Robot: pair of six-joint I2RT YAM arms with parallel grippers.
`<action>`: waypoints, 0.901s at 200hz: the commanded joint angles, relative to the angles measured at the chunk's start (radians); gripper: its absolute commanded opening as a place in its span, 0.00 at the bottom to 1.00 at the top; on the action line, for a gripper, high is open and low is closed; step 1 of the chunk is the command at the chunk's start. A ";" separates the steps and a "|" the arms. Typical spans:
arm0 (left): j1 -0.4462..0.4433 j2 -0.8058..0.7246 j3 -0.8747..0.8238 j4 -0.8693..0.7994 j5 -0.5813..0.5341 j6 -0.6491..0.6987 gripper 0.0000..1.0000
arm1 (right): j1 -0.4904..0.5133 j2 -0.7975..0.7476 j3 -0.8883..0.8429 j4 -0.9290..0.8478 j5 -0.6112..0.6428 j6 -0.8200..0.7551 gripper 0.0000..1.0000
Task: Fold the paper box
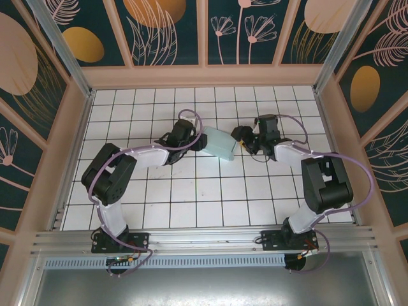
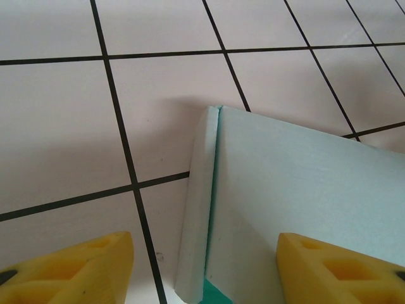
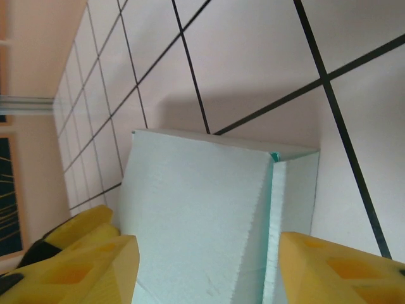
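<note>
Top view: the pale light-blue thin-card paper box point(image 1: 220, 145) lies mid-way up the white tiled surface point(image 1: 159, 204). Its long axis runs roughly arm to arm, with the left fingers point(image 1: 189, 135) at one end and the right fingers point(image 1: 243, 138) at the other, about equally close.

Left wrist: the yellow left fingers point(image 2: 69, 272) are spread wide, straddling the box's folded side edge and gripping nothing, I'd say.

Right wrist: same deal. The right fingers point(image 3: 76, 269) are wide around a corner, with the box straight ahead.

One paper box point(image 1: 220, 145), two claws: left claw point(image 1: 196, 136), right claw point(image 1: 238, 136).
</note>
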 commanded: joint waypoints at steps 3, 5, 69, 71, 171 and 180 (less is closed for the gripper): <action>-0.002 0.035 -0.003 0.020 0.010 -0.017 0.61 | 0.044 0.059 0.034 -0.068 0.074 -0.068 0.63; -0.002 0.036 -0.002 0.020 0.009 -0.017 0.61 | 0.048 0.065 0.037 -0.071 0.076 -0.070 0.63; -0.001 0.091 0.059 -0.101 -0.016 -0.012 0.54 | 0.075 0.177 0.090 -0.140 0.159 -0.142 0.48; -0.001 0.090 0.059 -0.102 -0.017 -0.011 0.54 | 0.075 0.176 0.093 -0.140 0.158 -0.144 0.48; 0.090 0.051 0.112 0.010 0.192 -0.152 0.99 | 0.069 0.002 0.021 -0.004 0.246 -0.322 0.77; 0.100 0.070 0.132 0.004 0.220 -0.158 0.99 | 0.067 -0.026 -0.002 0.025 0.253 -0.319 0.78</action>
